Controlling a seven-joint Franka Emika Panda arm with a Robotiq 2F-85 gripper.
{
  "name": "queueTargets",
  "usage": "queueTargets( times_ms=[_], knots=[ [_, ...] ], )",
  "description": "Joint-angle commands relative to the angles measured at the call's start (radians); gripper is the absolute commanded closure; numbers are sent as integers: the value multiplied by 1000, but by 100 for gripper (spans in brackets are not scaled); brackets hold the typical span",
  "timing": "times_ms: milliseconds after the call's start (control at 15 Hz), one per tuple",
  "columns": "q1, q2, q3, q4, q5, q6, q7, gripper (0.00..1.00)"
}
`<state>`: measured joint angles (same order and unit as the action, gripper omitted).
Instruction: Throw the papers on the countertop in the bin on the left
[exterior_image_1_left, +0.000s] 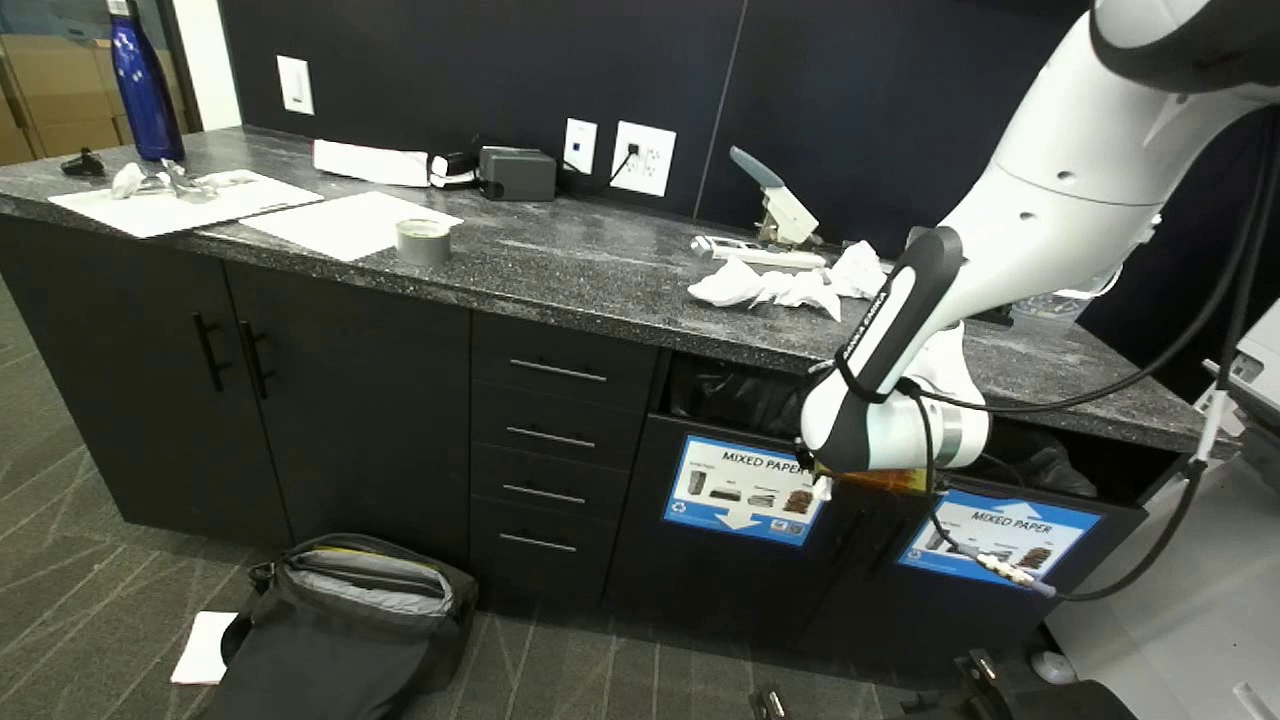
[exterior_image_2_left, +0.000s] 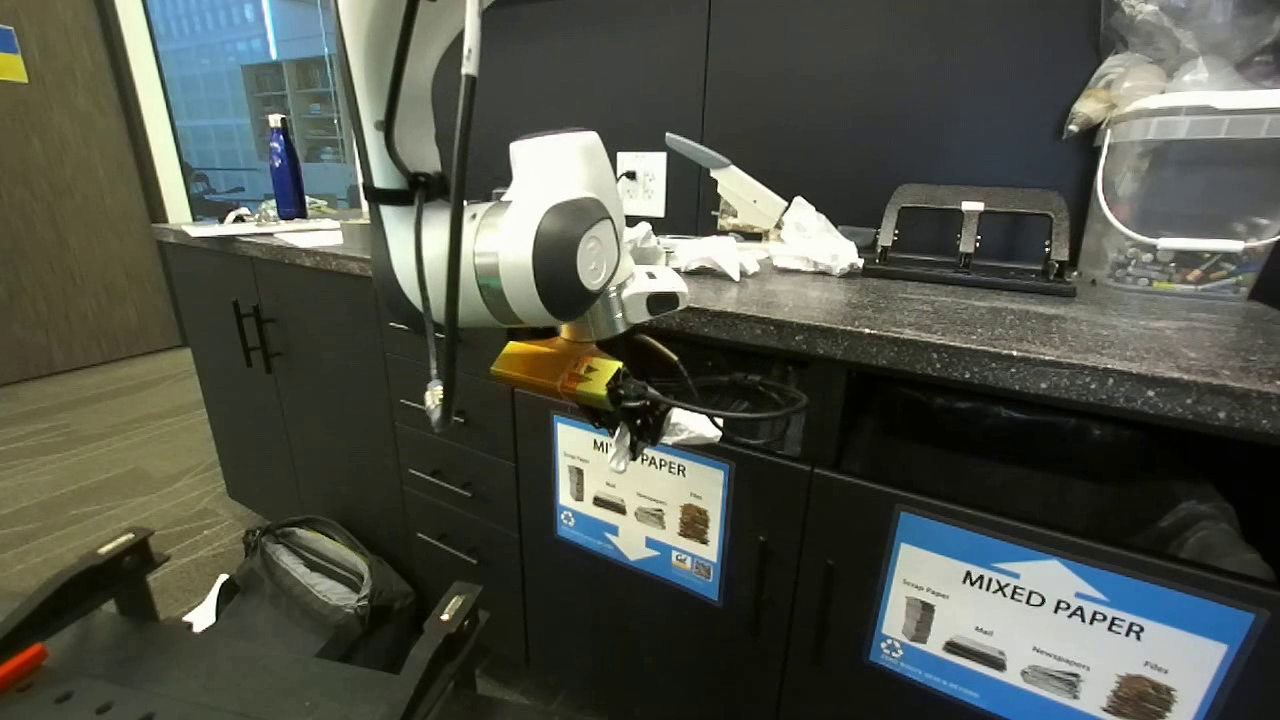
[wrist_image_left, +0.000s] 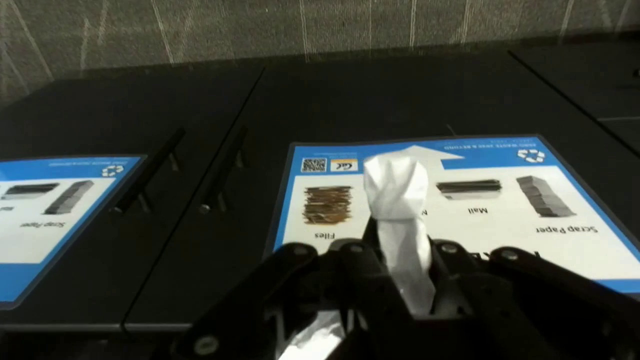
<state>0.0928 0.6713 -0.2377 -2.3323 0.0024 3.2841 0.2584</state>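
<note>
Across speckled dark-grey tabletop (exterior_image_1_left: 560, 257), crumpled papers (exterior_image_1_left: 760, 287) near a stapler (exterior_image_1_left: 787, 207). Pinched in the gripper (wrist_image_left: 404, 245): a paper wad (wrist_image_left: 397, 185), in front of the MIXED PAPER label (exterior_image_1_left: 742, 492) of the bin (exterior_image_1_left: 732, 395). Farther along: tape roll (exterior_image_1_left: 423, 242), flat sheets (exterior_image_1_left: 345, 222), blue bottle (exterior_image_1_left: 145, 92). Below: dark bag (exterior_image_1_left: 360, 645) on patterned carpet (exterior_image_1_left: 550, 670).

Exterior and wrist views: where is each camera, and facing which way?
Exterior view: in front of the countertop, looking down; arm at picture right.
Exterior view: near countertop height, facing Mixed Paper labels; arm mostly left of centre.
Wrist view: above these labels, looking down; gripper shut on crumpled paper.
Both exterior views share the blue bottle.
</note>
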Motion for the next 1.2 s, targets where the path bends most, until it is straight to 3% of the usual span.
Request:
queueTargets(
  times_ms=[0,333,867,933,1000,1133],
  knots=[
    [28,57,2,56,78,130,-51,89],
    [5,109,30,132,136,249,-93,89],
    [-23,203,39,277,167,258,-120,89],
    [-19,220,33,298,176,260,-119,64],
    [-18,231,29,313,185,258,-117,62],
    [-2,267,4,362,219,258,-116,47]
  ],
)
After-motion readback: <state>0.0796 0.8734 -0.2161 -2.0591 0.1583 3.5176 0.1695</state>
